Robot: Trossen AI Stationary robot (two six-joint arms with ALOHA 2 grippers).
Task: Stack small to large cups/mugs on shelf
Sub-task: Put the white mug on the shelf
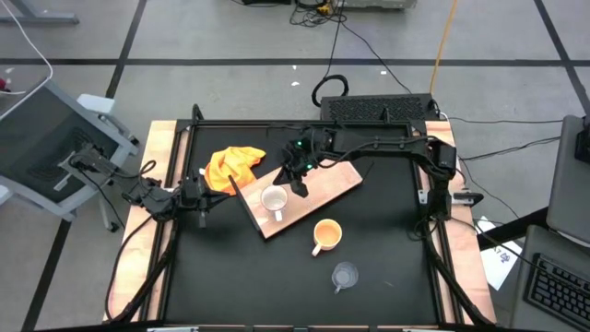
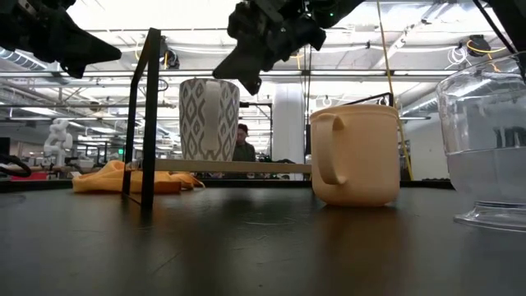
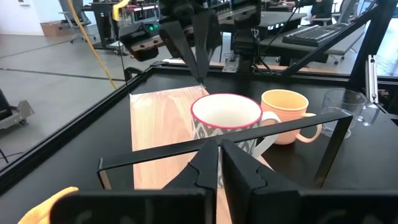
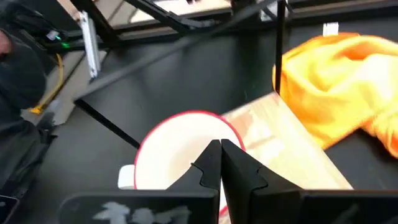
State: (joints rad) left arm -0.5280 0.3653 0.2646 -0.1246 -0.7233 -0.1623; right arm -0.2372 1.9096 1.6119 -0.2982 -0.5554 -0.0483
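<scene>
The white mug (image 1: 274, 199) is seen standing on the wooden board (image 1: 334, 181), just beneath the right gripper (image 1: 300, 190), whose fingers are pressed together, holding nothing.

Bright overhead lighting washes out the ceiling in the low view, backlighting the arms into silhouettes. The black table (image 2: 246, 247) carries soft reflections beneath the yellow-orange mug (image 2: 355, 154). The right wrist view is blurred in parts; the high view is evenly lit and sharp.
</scene>
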